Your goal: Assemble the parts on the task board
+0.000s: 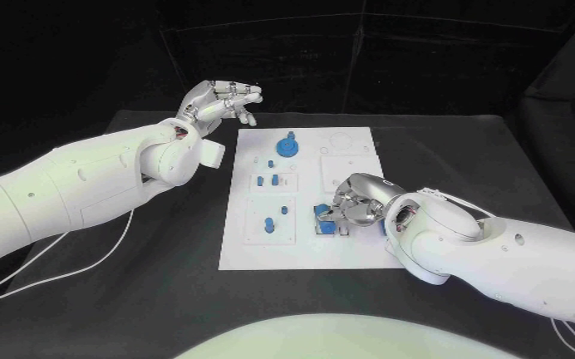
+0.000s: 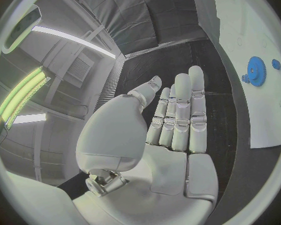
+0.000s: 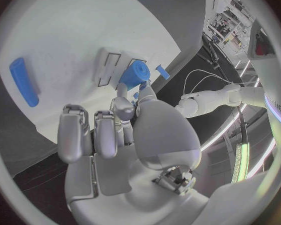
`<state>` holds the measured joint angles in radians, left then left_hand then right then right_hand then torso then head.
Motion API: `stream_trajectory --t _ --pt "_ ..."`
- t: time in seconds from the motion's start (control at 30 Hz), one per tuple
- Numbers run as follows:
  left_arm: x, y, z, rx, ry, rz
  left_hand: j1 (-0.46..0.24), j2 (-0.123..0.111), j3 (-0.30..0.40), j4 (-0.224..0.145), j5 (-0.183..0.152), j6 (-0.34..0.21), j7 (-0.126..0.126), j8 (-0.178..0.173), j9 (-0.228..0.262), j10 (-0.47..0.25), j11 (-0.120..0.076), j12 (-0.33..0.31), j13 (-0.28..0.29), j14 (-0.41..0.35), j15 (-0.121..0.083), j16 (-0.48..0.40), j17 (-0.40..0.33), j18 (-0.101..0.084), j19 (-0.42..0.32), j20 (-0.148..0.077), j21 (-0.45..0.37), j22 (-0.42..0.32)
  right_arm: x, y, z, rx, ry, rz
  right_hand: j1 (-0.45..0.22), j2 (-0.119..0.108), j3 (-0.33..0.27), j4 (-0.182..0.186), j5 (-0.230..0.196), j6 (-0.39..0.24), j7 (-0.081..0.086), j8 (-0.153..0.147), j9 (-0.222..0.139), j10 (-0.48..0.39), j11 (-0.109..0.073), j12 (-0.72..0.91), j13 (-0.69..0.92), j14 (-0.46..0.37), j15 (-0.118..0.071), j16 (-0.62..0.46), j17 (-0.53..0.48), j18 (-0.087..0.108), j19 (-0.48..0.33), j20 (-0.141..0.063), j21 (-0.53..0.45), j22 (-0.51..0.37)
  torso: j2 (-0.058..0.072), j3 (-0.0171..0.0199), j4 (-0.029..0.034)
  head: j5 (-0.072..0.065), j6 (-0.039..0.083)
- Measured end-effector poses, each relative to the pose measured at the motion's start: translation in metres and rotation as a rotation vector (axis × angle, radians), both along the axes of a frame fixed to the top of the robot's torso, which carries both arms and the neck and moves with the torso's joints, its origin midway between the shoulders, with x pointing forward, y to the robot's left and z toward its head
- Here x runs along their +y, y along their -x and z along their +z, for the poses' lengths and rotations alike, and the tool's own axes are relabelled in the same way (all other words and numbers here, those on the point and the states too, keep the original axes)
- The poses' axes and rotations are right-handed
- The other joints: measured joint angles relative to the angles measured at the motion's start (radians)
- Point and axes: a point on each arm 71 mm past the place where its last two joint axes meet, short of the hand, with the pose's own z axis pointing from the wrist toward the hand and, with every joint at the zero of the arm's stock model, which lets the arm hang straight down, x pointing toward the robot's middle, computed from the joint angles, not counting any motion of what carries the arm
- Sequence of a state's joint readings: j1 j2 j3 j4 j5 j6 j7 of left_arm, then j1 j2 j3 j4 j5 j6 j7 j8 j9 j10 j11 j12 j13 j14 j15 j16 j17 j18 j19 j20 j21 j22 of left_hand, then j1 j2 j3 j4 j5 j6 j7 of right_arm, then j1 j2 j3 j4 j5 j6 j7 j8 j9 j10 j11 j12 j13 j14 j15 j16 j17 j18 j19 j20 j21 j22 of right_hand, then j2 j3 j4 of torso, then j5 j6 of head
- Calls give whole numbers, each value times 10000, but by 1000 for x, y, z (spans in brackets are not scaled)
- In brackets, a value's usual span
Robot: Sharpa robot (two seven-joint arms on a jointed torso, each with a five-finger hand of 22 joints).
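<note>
My right hand [image 1: 355, 203] pinches a blue part [image 3: 134, 75] over the task board [image 1: 360, 253] (my left hand [image 1: 219, 104] hangs released, holding nothing).

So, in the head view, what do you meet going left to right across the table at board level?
Left hand → the two small blue pieces near the left edge of the task board → blue gear → blue part at the right hand's fingers → right hand.
</note>
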<state>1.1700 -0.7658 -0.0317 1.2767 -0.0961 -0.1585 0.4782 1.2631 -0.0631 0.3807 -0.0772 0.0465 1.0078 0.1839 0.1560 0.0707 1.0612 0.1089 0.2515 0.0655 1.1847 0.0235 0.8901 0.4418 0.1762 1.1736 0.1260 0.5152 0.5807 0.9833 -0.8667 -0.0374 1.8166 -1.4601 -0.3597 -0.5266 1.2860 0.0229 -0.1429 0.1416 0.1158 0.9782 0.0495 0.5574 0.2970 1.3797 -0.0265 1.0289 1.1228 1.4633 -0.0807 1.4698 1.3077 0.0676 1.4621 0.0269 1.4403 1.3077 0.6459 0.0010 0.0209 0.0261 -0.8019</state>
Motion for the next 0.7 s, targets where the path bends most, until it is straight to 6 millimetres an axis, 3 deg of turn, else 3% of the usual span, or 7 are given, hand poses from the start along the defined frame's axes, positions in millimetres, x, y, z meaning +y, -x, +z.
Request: stream_trajectory --t 0.03,0.2,0.7 --pt "0 0 0 0 -1 2 0 0 0 0 0 0 0 0 0 0 0 0 0 0 0 0 0 0 0 0 0 0 0 0 0 -5 -22 14 13 13 8 -8 0 19 -15 1 2 36 36 0 9 0 0 28 0 -137 0 0 0 0 0 0 -5 3 6" --pt "0 0 0 3 -1 0 0 0 0 0 0 0 0 0 0 0 0 0 0 0 0 0 0 0 0 0 0 1 1 1 -1 5 -176 79 -85 203 -166 113 44 50 16 -65 -16 33 33 0 27 0 0 44 0 -142 0 0 34 0 0 0 -11 10 12" --pt "1 0 0 16 -8 5 0 0 1 0 0 0 0 0 0 0 0 0 0 0 0 0 1 0 0 0 0 2 -6 4 3 -102 -609 178 -310 141 -320 213 101 50 16 -67 -31 68 -3 0 53 0 0 44 -2 -140 0 0 38 -2 -9 4 -12 -19 45"
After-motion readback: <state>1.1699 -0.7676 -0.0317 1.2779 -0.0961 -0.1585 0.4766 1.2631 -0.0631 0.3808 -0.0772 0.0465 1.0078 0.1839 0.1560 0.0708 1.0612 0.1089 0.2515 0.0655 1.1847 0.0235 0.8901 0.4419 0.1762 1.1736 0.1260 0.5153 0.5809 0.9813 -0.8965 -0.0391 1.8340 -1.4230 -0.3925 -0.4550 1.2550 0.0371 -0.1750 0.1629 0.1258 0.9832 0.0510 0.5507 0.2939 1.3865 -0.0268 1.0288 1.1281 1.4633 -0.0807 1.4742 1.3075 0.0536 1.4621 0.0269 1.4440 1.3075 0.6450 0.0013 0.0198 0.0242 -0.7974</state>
